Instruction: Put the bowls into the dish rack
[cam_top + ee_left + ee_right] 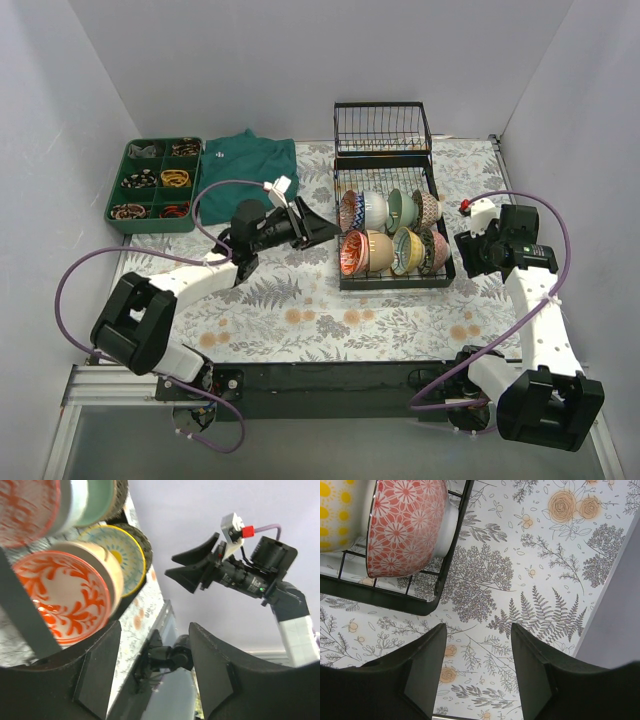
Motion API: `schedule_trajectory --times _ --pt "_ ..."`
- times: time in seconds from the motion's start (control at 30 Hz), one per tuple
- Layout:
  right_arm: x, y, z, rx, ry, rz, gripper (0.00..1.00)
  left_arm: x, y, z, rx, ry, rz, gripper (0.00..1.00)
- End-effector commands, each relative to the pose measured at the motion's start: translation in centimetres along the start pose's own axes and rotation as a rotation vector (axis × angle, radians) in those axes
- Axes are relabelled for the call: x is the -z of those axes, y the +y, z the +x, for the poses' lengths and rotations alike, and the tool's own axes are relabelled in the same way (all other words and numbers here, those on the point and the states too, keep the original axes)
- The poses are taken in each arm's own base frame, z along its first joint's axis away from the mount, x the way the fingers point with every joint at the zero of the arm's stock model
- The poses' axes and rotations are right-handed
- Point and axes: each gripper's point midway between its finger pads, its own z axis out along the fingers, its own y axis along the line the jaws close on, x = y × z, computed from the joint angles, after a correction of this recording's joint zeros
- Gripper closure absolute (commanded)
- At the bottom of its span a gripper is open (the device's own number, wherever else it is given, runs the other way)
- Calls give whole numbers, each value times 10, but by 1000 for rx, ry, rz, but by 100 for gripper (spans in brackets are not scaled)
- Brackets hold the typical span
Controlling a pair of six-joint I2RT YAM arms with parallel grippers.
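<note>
The black wire dish rack stands right of centre, its smaller basket section upright at the far end. Several bowls stand on edge in it in two rows, among them a red-patterned bowl, a cream bowl, a yellow-sun bowl and a pale green bowl. My left gripper is open and empty just left of the rack; its view shows the red-patterned bowl close by. My right gripper is open and empty just right of the rack, above the cloth, beside a red-flowered bowl.
A green compartment tray of small items sits at the far left, with a dark green cloth beside it. Grey walls close in the table on three sides. The floral tablecloth lies in front of the rack.
</note>
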Motion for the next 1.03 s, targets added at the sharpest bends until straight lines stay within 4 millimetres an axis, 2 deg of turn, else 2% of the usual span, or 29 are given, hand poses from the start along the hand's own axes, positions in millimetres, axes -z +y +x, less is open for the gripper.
schedule_trajectory --times 0.0,0.03,0.07,0.1,0.13,0.17,0.2,0.23,0.27,0.3,0.33,0.37,0.47,0.5,0.53,0.63,0.73,0.8,0.87,0.93,0.97,1.0 --pt "8 -12 -19 -50 -40 45 36 16 2 -26 -251 -9 -66 42" --pt "10 -16 -24 -69 -45 58 34 17 3 -36 -316 -24 -94 41" --pt "13 -19 -30 -104 -53 68 31 20 -2 -53 -476 -47 -111 41" --pt "17 -25 -43 -112 -73 79 29 25 4 -56 -519 -32 -154 40" --pt "20 -28 -51 -120 -85 83 28 29 4 -61 -575 -35 -170 34" --pt "21 -29 -55 -138 -81 79 28 38 -3 -80 -667 -73 -189 33" --pt "16 -33 -57 -194 -59 90 27 46 0 -85 -669 -67 -217 29" --pt "19 -40 -67 -224 -73 109 26 52 -1 -90 -687 -66 -222 22" --pt "14 -42 -68 -244 -59 112 25 60 -1 -104 -714 -88 -246 2" --pt "15 -47 -76 -290 -81 133 22 68 1 -110 -767 -71 -305 2" --pt "19 -50 -85 -309 -107 141 9 72 3 -117 -795 -78 -348 2" --pt "19 -52 -90 -322 -113 142 2 80 12 -133 -811 -122 -448 2" --pt "23 -54 -99 -362 -136 146 2 105 32 -168 -827 -189 -646 2" --pt "25 -59 -97 -369 -129 175 2 116 50 -181 -802 -218 -758 2" --pt "25 -59 -95 -381 -120 181 2 126 54 -195 -786 -253 -813 2" --pt "30 -60 -95 -382 -107 191 2 148 84 -216 -692 -299 -973 2" --pt "51 -63 -120 -405 -198 184 2 156 105 -222 -643 -279 -1012 2" --pt "72 -67 -140 -403 -274 193 2 158 105 -232 -599 -301 -1020 2" --pt "85 -71 -149 -375 -322 213 2 157 103 -249 -568 -326 -1020 2" --pt "88 -88 -145 -350 -310 311 2 154 105 -254 -570 -302 -1029 2" --pt "85 -95 -142 -345 -295 340 2 145 108 -255 -569 -274 -1000 2" --pt "84 -102 -140 -347 -287 380 2 141 102 -262 -588 -278 -987 2"
